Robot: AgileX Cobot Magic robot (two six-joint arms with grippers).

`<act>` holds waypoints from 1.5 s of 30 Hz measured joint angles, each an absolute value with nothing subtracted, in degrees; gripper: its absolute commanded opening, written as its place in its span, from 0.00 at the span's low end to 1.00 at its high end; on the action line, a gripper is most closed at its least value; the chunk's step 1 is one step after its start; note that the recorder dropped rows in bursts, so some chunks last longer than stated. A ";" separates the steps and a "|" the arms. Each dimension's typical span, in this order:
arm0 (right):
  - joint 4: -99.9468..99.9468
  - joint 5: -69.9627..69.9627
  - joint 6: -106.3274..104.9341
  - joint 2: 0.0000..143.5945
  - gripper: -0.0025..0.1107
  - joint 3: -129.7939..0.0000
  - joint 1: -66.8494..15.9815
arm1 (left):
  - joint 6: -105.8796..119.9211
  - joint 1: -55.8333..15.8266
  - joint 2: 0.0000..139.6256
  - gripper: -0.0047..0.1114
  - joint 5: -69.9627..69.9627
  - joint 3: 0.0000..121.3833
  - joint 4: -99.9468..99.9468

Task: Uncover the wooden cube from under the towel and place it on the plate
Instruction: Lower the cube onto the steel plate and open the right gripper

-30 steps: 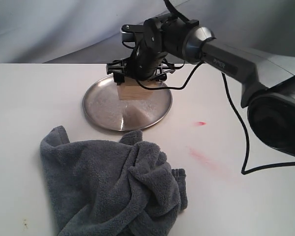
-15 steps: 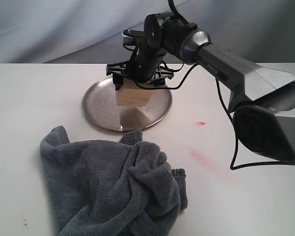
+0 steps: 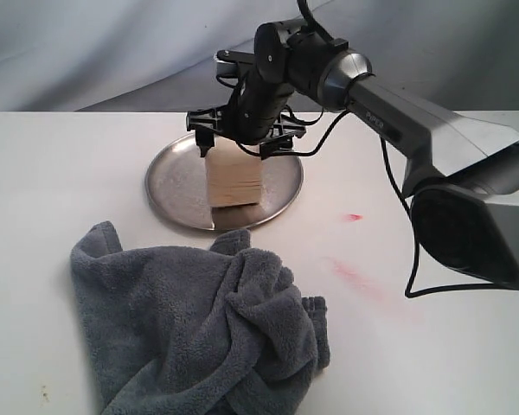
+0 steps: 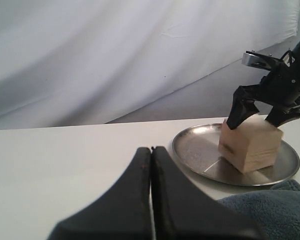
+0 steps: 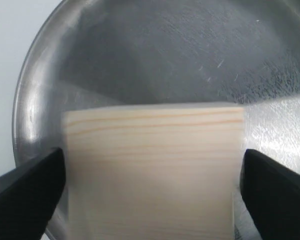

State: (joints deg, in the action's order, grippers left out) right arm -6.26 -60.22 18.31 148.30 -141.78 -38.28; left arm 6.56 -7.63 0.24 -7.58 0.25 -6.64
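The pale wooden cube [image 3: 233, 177] [image 4: 250, 147] [image 5: 152, 170] rests on the round silver plate [image 3: 173, 186] [image 4: 195, 145] [image 5: 165, 50], towards its front. My right gripper [image 3: 240, 147] [image 4: 255, 120] [image 5: 152, 195] hovers just over the cube's top, open, with one finger on each side of the block and a thin gap at both faces. The grey-blue towel [image 3: 199, 328] [image 4: 270, 210] lies crumpled on the table in front of the plate. My left gripper [image 4: 151, 150] is shut on nothing, high over the table left of the plate, outside the exterior view.
Red smears [image 3: 355, 217] mark the white table right of the plate. The right arm [image 3: 398, 112] reaches in from the right, trailing a black cable [image 3: 428, 233]. A grey cloth backdrop hangs behind the table.
The cube, held tilted just above the plate a moment ago, has dropped and now stands on the plate. The right gripper's fingers have spread off its sides.
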 measured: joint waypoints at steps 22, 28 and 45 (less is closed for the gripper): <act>-6.01 -65.45 21.56 143.36 0.81 -142.12 -38.28 | 6.56 -7.63 0.24 0.04 -7.58 0.25 -6.64; -1.18 -69.29 20.97 140.58 0.17 -141.75 -38.28 | 6.56 -7.63 0.24 0.04 -7.58 0.25 -6.64; 2.44 -69.94 19.02 134.58 0.02 -136.04 -44.95 | 6.56 -7.63 0.24 0.04 -7.58 0.25 -6.64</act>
